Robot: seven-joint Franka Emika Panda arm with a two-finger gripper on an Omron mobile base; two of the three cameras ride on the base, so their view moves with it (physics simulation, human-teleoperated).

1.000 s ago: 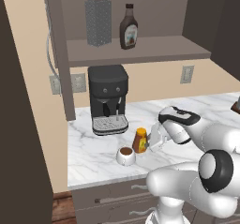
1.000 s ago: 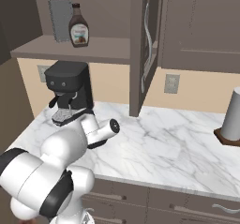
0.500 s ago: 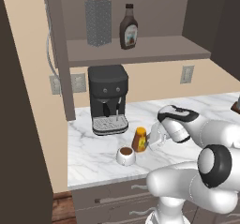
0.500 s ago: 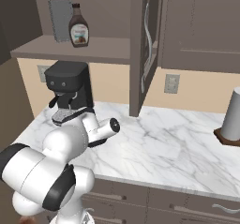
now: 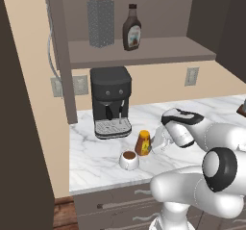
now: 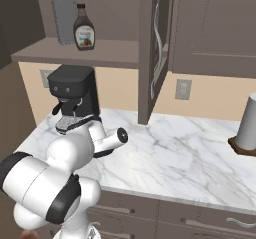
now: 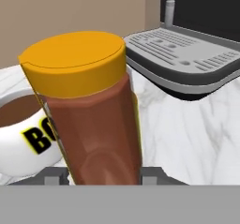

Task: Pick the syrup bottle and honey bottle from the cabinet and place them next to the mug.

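The honey bottle [image 5: 142, 142], squat and amber with a yellow-orange cap, stands on the marble counter just right of the white mug [image 5: 129, 160] of brown liquid. My gripper [image 5: 153, 145] comes at it from the right and is shut on it. In the hand view the honey bottle [image 7: 93, 120] sits tilted between the fingertips [image 7: 54, 177], close up, with the mug [image 7: 23, 134] right behind it. The syrup bottle [image 5: 132, 28], tall and dark brown with a pale label, stands on the cabinet shelf [image 5: 158, 51]; from the right side the syrup bottle [image 6: 84, 28] shows at upper left.
A black coffee machine [image 5: 111, 101] stands against the wall behind the mug. A metal grater [image 5: 101, 21] shares the shelf with the syrup. An open cabinet door [image 6: 152, 48] hangs over mid-counter. A paper towel roll [image 6: 247, 123] stands far right.
The mug stays where it was; the honey bottle, gripper and arm have shifted very slightly.
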